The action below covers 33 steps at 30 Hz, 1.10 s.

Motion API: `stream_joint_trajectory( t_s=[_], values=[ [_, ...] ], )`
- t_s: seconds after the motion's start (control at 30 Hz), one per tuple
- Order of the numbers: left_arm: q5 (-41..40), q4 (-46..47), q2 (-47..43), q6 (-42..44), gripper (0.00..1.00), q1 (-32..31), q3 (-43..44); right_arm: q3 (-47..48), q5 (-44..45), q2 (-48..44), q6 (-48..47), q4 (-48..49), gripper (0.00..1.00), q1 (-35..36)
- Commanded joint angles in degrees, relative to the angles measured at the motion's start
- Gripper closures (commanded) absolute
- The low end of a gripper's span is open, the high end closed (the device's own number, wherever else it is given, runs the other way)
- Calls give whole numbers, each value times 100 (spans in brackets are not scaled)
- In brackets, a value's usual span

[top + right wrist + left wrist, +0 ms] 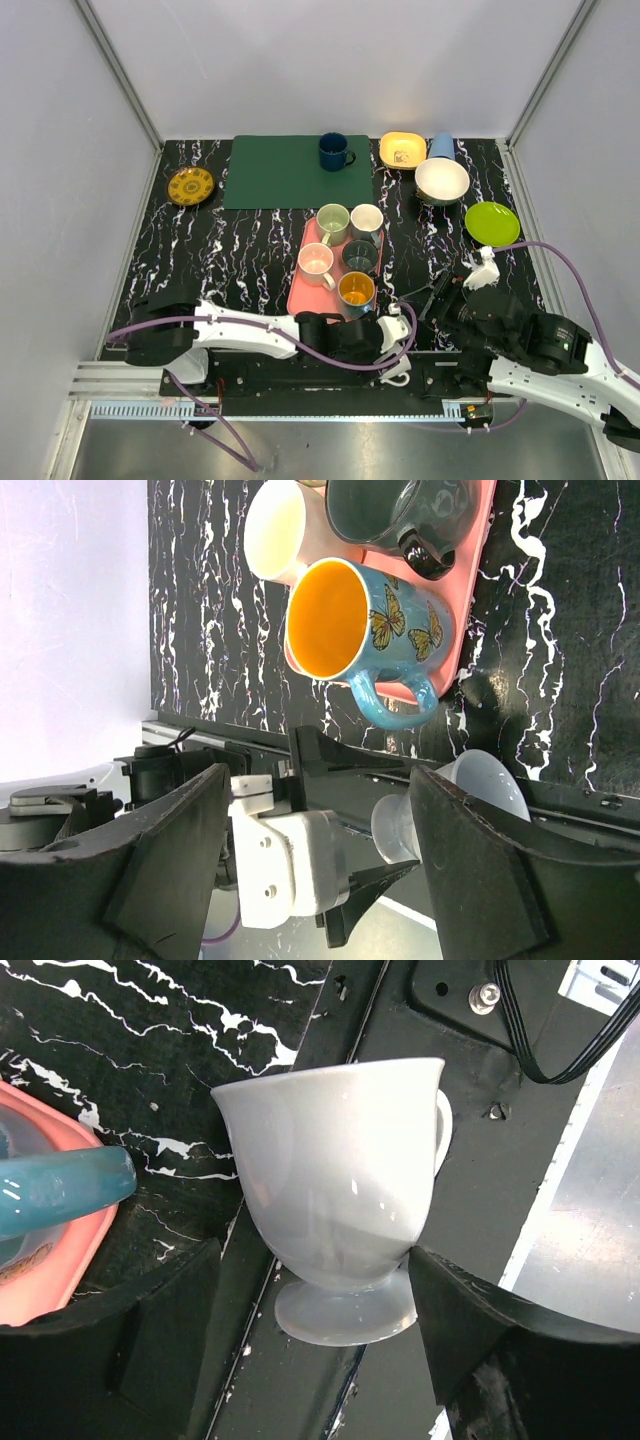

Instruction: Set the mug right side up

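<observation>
Low down, left fingers [480, 1330] flank the mug [340, 1180].

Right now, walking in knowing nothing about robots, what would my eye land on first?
A pink tray crowded with five mugs sits mid-table, and the blue butterfly mug with its orange inside is the brightest of them. At the near edge, a white footed cup stands out inside the open left gripper. Far back, a dark blue mug sits alone on a green mat.
</observation>
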Motion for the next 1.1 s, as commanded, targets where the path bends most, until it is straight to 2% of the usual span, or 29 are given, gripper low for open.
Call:
stream_joint_trajectory(
  t_s=[0.0, 0.33, 0.4, 0.47, 0.6, 0.7, 0.73, 0.83, 0.9, 1.07],
  values=[
    [494, 117, 64, 62, 21, 105, 141, 248, 239, -56, -135, 137, 22, 48],
    [1382, 125, 653, -17, 27, 123, 256, 230, 257, -83, -153, 172, 21, 39],
    [1522, 204, 732, -35, 31, 123, 212, 239, 248, -91, -144, 172, 21, 39],
    [1610, 283, 715, -96, 37, 123, 116, 230, 248, -109, -127, 155, 21, 39],
    [1611, 450, 610, -166, 59, 123, -16, 239, 248, -135, -118, 146, 21, 39],
    [1576, 486, 539, -193, 70, 123, -69, 239, 266, -118, -127, 155, 21, 39],
    [1576, 486, 530, -210, 79, 123, -69, 247, 248, -109, -135, 163, 21, 39],
    [1540, 459, 399, -263, 95, 123, -43, 274, 248, -92, -170, 181, 21, 39],
    [1427, 390, 232, -289, 100, 123, -26, 300, 257, -91, -188, 190, 21, 39],
    [987, 91, -277, -342, 100, 53, 45, 432, 345, -153, -329, 251, 21, 39]
  ],
)
